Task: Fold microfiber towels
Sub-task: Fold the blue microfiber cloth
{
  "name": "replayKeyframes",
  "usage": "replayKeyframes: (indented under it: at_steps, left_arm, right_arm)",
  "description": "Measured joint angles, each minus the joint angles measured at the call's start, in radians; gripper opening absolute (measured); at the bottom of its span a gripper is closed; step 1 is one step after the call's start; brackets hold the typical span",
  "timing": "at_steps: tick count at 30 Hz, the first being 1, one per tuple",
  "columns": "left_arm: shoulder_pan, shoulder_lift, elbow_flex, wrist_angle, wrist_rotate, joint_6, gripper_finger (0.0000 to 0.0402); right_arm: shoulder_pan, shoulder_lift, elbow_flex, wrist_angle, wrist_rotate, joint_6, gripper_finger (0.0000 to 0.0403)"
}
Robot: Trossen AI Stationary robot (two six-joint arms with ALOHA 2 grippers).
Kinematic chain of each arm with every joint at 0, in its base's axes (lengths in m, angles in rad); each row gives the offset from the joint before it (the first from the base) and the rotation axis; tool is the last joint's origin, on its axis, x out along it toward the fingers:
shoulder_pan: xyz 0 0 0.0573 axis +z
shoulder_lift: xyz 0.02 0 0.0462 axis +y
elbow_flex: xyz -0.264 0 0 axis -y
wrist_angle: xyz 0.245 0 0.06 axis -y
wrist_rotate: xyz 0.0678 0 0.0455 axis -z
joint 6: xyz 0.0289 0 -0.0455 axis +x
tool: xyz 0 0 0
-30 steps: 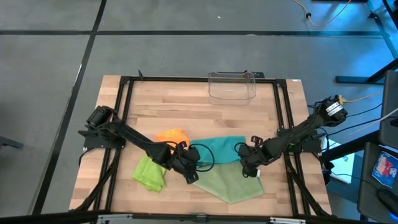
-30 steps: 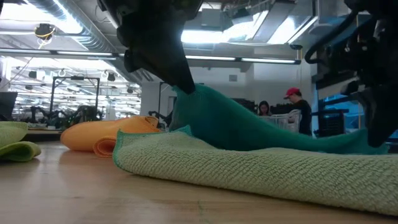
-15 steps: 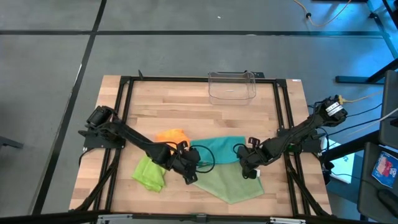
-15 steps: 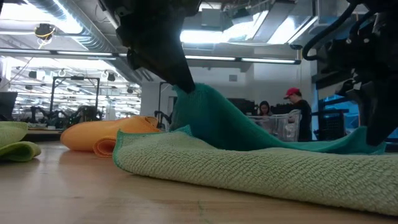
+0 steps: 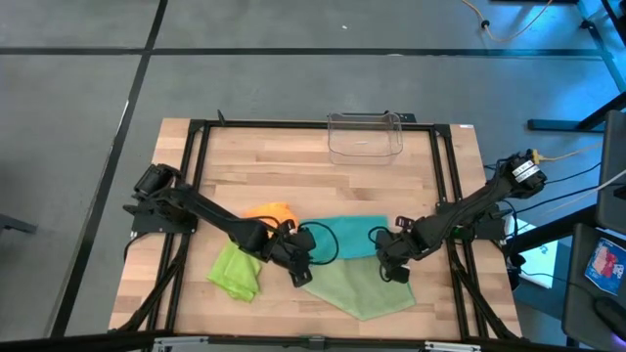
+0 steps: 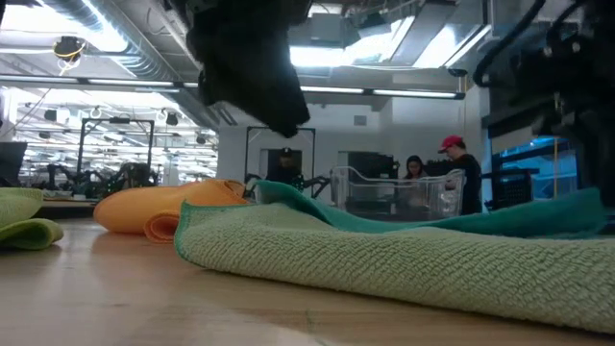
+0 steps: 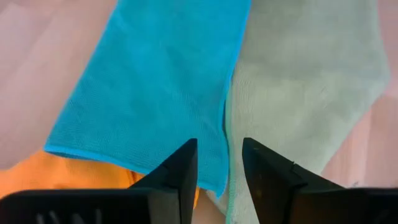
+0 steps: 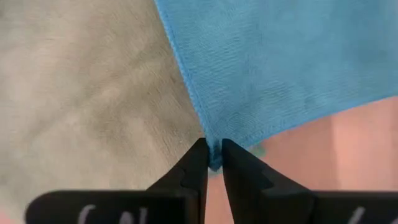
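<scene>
As seen from above, the teal towel (image 5: 344, 236) lies flat mid-tabletop (image 5: 293, 176), overlapping the sage towel (image 5: 358, 287); orange towel (image 5: 271, 212) and lime towel (image 5: 236, 272) sit beside it. In its wrist view, the left claw (image 7: 219, 163) is parted over the teal edge. In its wrist view, the right claw (image 8: 212, 160) is slightly parted around the teal corner.

Orange towel (image 5: 271, 211), teal towel (image 5: 344, 236), lime towel (image 5: 236, 273), sage towel (image 5: 357, 289) (all plain).
</scene>
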Motion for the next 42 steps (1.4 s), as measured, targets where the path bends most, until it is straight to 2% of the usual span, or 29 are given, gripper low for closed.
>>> replayKeyframes:
  at_steps: [3, 7, 10, 12, 15, 17, 22, 26, 31, 37, 40, 42]
  left_arm:
    - [0.016, -0.031, 0.001, -0.004, -0.007, 0.0, 0.0117]
    - [0.041, -0.045, 0.002, -0.023, -0.035, 0.001, 0.0117]
    - [0.059, -0.045, 0.002, -0.053, -0.033, 0.001, 0.0117]
    - [0.067, -0.044, 0.002, -0.082, -0.034, 0.0, 0.0119]
    - [0.078, -0.043, 0.002, -0.102, -0.037, 0.0, 0.0119]
    - [0.085, -0.043, 0.002, -0.102, -0.038, 0.0, 0.0118]
    - [0.097, -0.043, 0.002, -0.105, -0.038, 0.001, 0.0118]
    - [0.105, -0.043, 0.002, -0.103, -0.042, 0.026, 0.0118]
    - [0.143, -0.043, 0.001, -0.101, -0.032, 0.034, 0.0118]
    - [0.198, -0.042, 0.0, -0.101, 0.041, 0.053, 0.0118]
    - [0.217, -0.042, 0.0, -0.102, 0.06, 0.076, 0.0118]
    - [0.228, -0.042, 0.0, -0.102, 0.086, 0.089, 0.0118]
  right_arm:
    - [0.0, -0.001, 0.065, -0.077, 0.017, -0.048, 0.0051]
    - [0.001, -0.003, 0.101, -0.109, 0.096, -0.109, 0.0051]
    - [0.001, -0.003, 0.101, -0.145, 0.175, -0.091, 0.0051]
    - [0.001, -0.003, 0.101, -0.188, 0.188, -0.06, 0.0051]
    - [0.001, -0.003, 0.098, -0.231, 0.173, -0.021, 0.0058]
    - [0.001, -0.003, 0.079, -0.203, 0.127, -0.017, 0.0071]
    - [0.001, -0.003, -0.004, -0.059, 0.051, -0.026, 0.0124]
    - [-0.002, -0.002, -0.021, -0.099, 0.048, -0.009, 0.0165]
    - [-0.009, -0.002, 0.005, -0.13, 0.129, -0.022, 0.0181]
    - [-0.019, -0.002, 0.013, -0.16, 0.361, -0.107, 0.0181]
    - [-0.047, -0.004, 0.009, -0.195, 0.449, -0.096, 0.0181]
    - [-0.082, -0.005, -0.01, -0.171, 0.469, -0.108, 0.0181]
